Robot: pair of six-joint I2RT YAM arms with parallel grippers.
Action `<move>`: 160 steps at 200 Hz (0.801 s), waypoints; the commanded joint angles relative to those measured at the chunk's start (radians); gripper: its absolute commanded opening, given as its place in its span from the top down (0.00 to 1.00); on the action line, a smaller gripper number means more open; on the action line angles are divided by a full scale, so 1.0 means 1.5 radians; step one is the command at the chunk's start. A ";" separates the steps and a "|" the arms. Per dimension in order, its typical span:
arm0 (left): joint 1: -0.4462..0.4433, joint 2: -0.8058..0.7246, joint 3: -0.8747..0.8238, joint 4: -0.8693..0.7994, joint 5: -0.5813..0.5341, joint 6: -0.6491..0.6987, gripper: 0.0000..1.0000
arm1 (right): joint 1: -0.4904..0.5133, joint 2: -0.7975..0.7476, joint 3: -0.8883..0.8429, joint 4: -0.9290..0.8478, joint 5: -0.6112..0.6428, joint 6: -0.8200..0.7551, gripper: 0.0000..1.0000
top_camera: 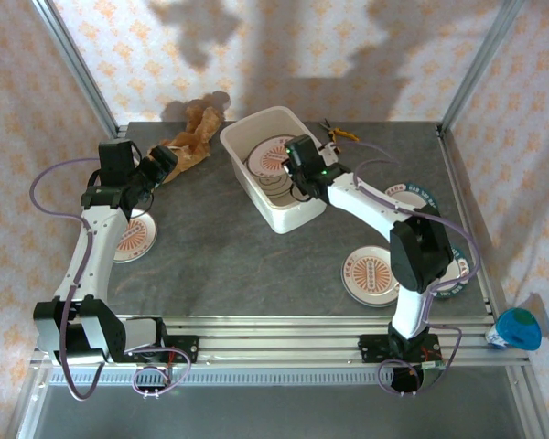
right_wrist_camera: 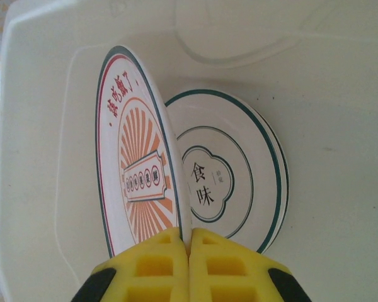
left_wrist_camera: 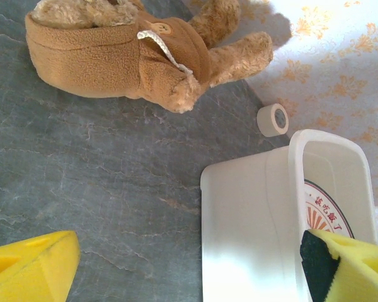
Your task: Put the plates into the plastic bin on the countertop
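The white plastic bin [top_camera: 288, 215] stands at the back middle of the grey countertop [top_camera: 229, 256]. My right gripper [right_wrist_camera: 189, 242] is inside it, shut on the rim of an orange sunburst plate [right_wrist_camera: 135, 176] held on edge. That plate leans over green-rimmed plates [right_wrist_camera: 239, 182] lying flat on the bin floor. From above, my right gripper [top_camera: 296, 181] is near the top of the bin over the plates [top_camera: 267, 161]. My left gripper [left_wrist_camera: 195, 270] hangs open and empty over the left of the countertop. Loose plates lie at the left [top_camera: 133, 236] and at the right [top_camera: 373, 274], [top_camera: 412, 196].
A brown plush toy [top_camera: 197, 137] lies at the back left, close to my left gripper [top_camera: 165, 163]. A small tape roll [left_wrist_camera: 273, 119] sits behind the bin. A yellow-handled tool [top_camera: 339, 134] lies at the back right. A blue object [top_camera: 517, 327] sits off the right edge.
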 commanded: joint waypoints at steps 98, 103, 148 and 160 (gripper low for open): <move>-0.003 -0.031 0.000 -0.047 -0.029 0.023 0.09 | 0.006 0.092 0.050 -0.024 -0.022 0.056 1.00; -0.004 -0.031 0.000 -0.048 -0.029 0.023 0.09 | 0.006 0.095 0.049 -0.023 -0.024 0.057 1.00; -0.008 -0.031 -0.002 -0.055 -0.038 0.017 0.09 | 0.006 0.116 0.048 -0.020 -0.050 0.068 1.00; -0.013 -0.031 -0.002 -0.057 -0.039 0.016 0.09 | 0.004 0.126 0.054 -0.023 -0.062 0.068 1.00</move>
